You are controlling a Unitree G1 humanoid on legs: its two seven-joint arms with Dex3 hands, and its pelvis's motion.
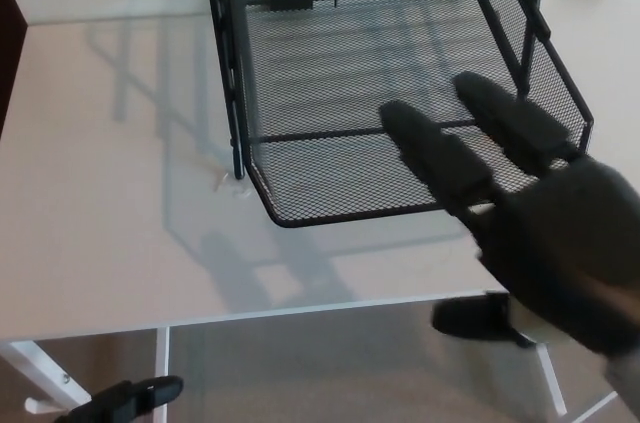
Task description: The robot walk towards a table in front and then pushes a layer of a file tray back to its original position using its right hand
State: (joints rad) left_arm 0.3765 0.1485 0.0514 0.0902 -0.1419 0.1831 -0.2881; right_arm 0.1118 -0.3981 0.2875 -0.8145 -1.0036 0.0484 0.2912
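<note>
My right hand (545, 218), released with fingers (440, 153) extended and gripping nothing, is positioned over the front right corner of the black mesh file tray layer (340, 93), which projects forward on the white table (110, 203).

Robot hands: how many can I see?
2. The right hand is big at the right, its fingers spread over the mesh file tray. The left hand just peeks in at the bottom left corner, mostly hidden.
</note>
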